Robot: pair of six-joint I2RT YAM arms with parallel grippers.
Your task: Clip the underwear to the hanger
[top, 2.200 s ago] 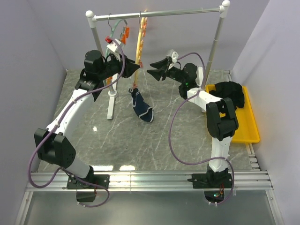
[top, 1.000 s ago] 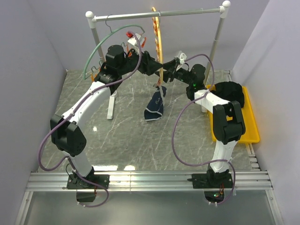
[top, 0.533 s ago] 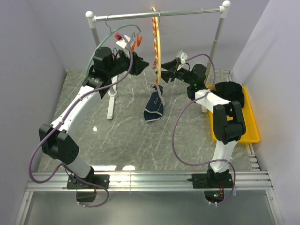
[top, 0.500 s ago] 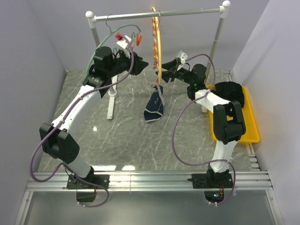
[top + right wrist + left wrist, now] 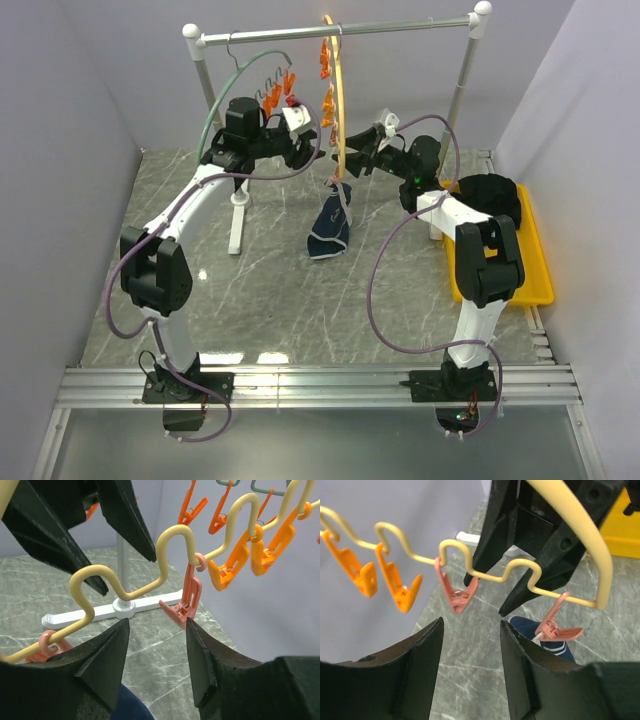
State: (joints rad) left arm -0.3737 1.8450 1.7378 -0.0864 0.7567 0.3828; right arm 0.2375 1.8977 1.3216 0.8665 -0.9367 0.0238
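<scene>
Your left hand (image 5: 470,625) is about half open and grips nothing; the wavy lower edge of the yellow hanger (image 5: 492,575) runs just beyond its fingertips. Your right hand (image 5: 157,625) faces it from the hanger's other side, also open and empty. The navy underwear (image 5: 329,226) hangs below the hanger from its lowest salmon clip (image 5: 559,626), over the tabletop (image 5: 250,290).

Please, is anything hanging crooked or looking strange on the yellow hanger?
Yes. The underwear seems to be held by the end clip alone, at the low tip of the hanger. It droops in a crumpled, lopsided bundle instead of hanging spread out. The neighbouring clip holds nothing.
</scene>
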